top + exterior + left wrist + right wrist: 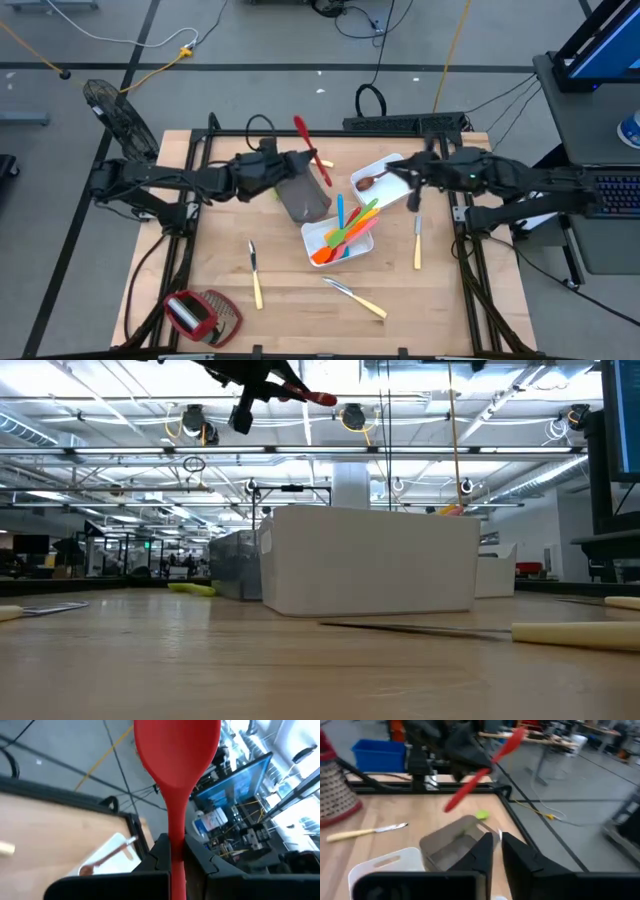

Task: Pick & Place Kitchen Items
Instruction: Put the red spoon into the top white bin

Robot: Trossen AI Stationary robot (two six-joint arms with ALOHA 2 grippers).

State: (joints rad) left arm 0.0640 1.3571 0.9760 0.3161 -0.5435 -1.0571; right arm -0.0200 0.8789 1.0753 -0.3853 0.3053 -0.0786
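My left gripper (292,163) is shut on a red spoon (311,152), high above the table's far middle. It also shows in the low view (305,394). Under it a grey-brown tray (303,197) stands on the table. A white tray (318,236) holds several coloured utensils (348,228). A second white tray (393,170) holds a brown wooden spoon (368,181). My right gripper (412,188) hovers by that tray; its fingers (482,852) are close together, with nothing seen between them. Three pale-handled knives (417,245) (256,278) (356,297) lie flat on the table. My left gripper pinches the red spoon's handle, about its middle (177,851), between its two fingers. The fingers come about level from the table's left and lie across the handle. The spoon is lifted clear and tilted, with its bowl (176,750) toward the far edge and its handle end (449,806) lower.
A red-and-wire-mesh tool (200,312) lies at the near left corner. A green utensil (481,814) lies beside the grey-brown tray. A black frame (200,150) runs along the table's far, left and right edges. Bare wood shows between the knives near the front edge.
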